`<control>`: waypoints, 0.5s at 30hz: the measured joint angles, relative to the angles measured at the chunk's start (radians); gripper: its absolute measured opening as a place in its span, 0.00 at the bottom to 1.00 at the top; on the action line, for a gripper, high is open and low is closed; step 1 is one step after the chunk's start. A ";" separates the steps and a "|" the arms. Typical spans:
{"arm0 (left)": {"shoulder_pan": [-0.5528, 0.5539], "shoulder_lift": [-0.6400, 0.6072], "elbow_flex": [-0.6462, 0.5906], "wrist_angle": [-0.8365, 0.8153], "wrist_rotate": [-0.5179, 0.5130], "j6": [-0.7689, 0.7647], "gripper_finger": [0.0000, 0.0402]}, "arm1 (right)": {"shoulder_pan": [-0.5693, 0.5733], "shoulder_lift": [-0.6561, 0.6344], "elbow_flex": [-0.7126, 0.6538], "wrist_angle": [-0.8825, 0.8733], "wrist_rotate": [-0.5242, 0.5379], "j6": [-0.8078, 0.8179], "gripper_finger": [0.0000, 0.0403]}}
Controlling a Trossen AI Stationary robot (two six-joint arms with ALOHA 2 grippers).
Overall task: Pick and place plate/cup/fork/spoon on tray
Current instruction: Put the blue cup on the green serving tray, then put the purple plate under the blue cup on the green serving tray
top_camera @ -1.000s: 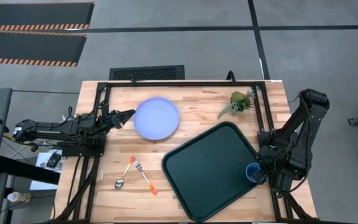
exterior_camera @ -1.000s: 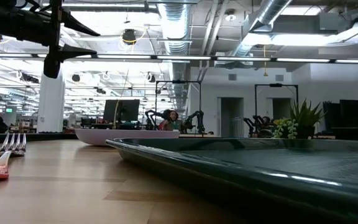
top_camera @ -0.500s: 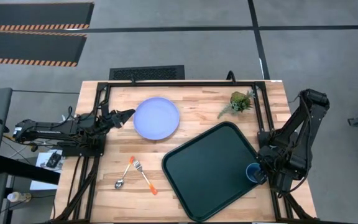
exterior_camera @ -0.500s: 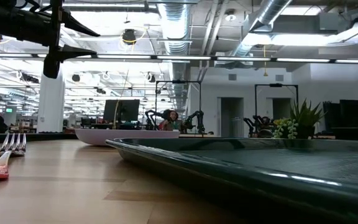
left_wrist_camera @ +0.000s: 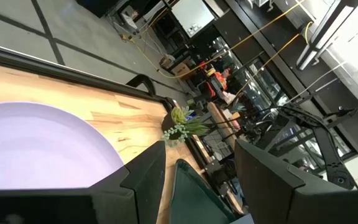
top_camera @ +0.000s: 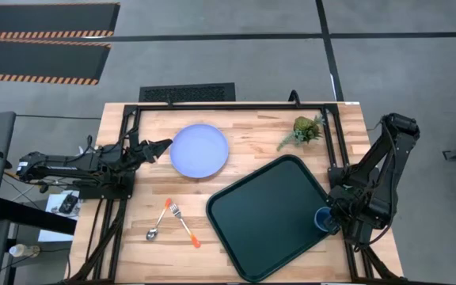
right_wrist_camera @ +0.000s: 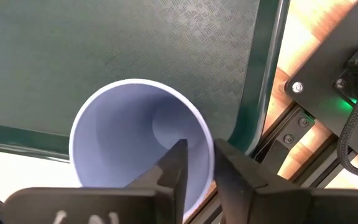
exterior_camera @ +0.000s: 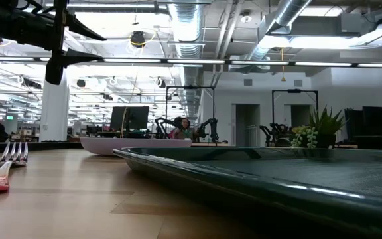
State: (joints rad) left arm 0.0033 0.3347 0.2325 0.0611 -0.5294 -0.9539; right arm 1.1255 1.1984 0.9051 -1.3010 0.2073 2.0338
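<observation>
The pale lavender plate (top_camera: 199, 150) lies flat on the table at the far left. The orange-handled spoon (top_camera: 159, 220) and fork (top_camera: 185, 226) lie side by side on the wood near the front left; the fork's tines also show in the low view (exterior_camera: 15, 153). The dark tray (top_camera: 260, 218) lies at the front right. My right gripper (top_camera: 328, 218) is partly open at the blue cup (top_camera: 322, 219) at the tray's right corner. My left gripper (top_camera: 161, 146) is open and empty, just left of the plate, which also shows in the left wrist view (left_wrist_camera: 36, 146). My right gripper (right_wrist_camera: 199, 152) loosely straddles the cup's wall at the rim (right_wrist_camera: 207, 144), one finger (right_wrist_camera: 175, 163) inside the cup and one (right_wrist_camera: 232, 167) outside. The fingers come from above, pointing down. The cup's mouth faces up over the tray floor (right_wrist_camera: 135, 43). Whether its base rests on the tray, I cannot tell.
A small potted plant (top_camera: 305, 129) stands at the table's far right, behind the tray. A black metal frame (top_camera: 236, 104) runs along the table's far and side edges. Bare wood shows between the plate, the cutlery and the tray.
</observation>
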 joint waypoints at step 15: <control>0.000 0.000 0.000 -0.004 -0.006 0.002 0.44 | 0.000 -0.006 0.000 0.004 -0.023 0.000 0.52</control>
State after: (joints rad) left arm 0.0035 0.3351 0.2325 0.0566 -0.5358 -0.9520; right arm 1.1255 1.1920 0.9051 -1.2968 0.1841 2.0342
